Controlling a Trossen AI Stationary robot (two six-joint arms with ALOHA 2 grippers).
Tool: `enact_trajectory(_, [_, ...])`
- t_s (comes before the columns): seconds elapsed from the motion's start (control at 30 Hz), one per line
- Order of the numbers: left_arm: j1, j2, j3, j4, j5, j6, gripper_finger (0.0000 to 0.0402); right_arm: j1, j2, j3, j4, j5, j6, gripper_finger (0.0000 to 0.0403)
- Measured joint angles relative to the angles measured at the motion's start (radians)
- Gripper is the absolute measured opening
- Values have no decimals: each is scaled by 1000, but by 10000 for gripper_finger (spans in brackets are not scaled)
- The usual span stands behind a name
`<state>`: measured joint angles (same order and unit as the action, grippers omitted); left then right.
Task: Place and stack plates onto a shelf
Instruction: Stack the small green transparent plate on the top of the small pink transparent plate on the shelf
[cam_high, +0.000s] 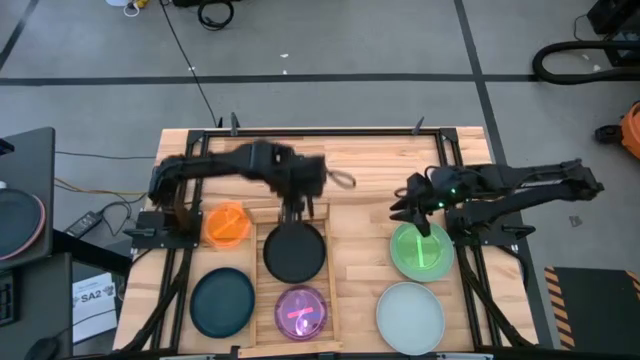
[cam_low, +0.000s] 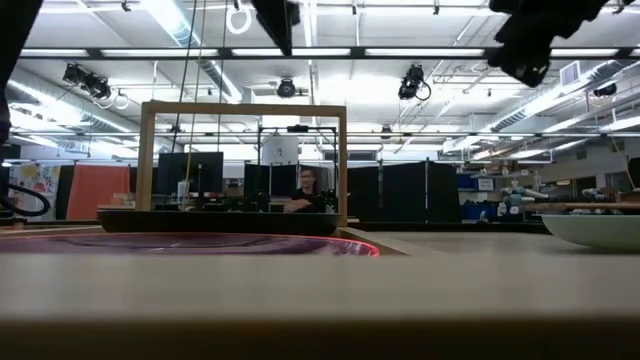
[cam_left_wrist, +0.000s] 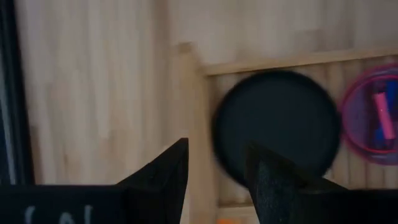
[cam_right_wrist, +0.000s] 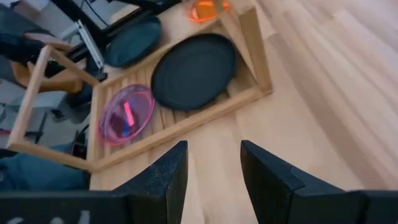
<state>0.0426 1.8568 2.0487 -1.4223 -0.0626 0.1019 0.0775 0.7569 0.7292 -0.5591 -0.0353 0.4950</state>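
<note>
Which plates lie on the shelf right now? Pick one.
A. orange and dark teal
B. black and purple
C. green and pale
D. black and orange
B: in the high view the black plate and the purple plate lie inside the shelf; the orange plate, teal plate, green plate and pale plate sit on the table outside it.

Two plates on the shelf so far, rest still out on the table

Shelf (cam_high: 262, 285) has the black plate (cam_high: 294, 252) and the purple plate (cam_high: 300, 312) in it. Orange plate (cam_high: 227, 224) and teal plate (cam_high: 222, 302) sit just left of it, green plate (cam_high: 421, 250) and pale plate (cam_high: 409, 315) off to the right. Left gripper (cam_high: 291, 208) hangs over the shelf's far rim, right gripper (cam_high: 413, 216) is above the green one's edge.
</note>
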Motion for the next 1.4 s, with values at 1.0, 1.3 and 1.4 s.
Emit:
enact_trajectory(1.0, [464, -86, -126, 249, 486, 299, 155, 68, 146, 0, -647, 142, 411, 154])
enact_trajectory(1.3, [464, -86, -126, 248, 486, 303, 155, -3, 292, 0, -625, 115, 251, 154])
enact_trajectory(1.4, [464, -86, -126, 248, 486, 304, 155, -28, 328, 0, -580, 97, 177, 153])
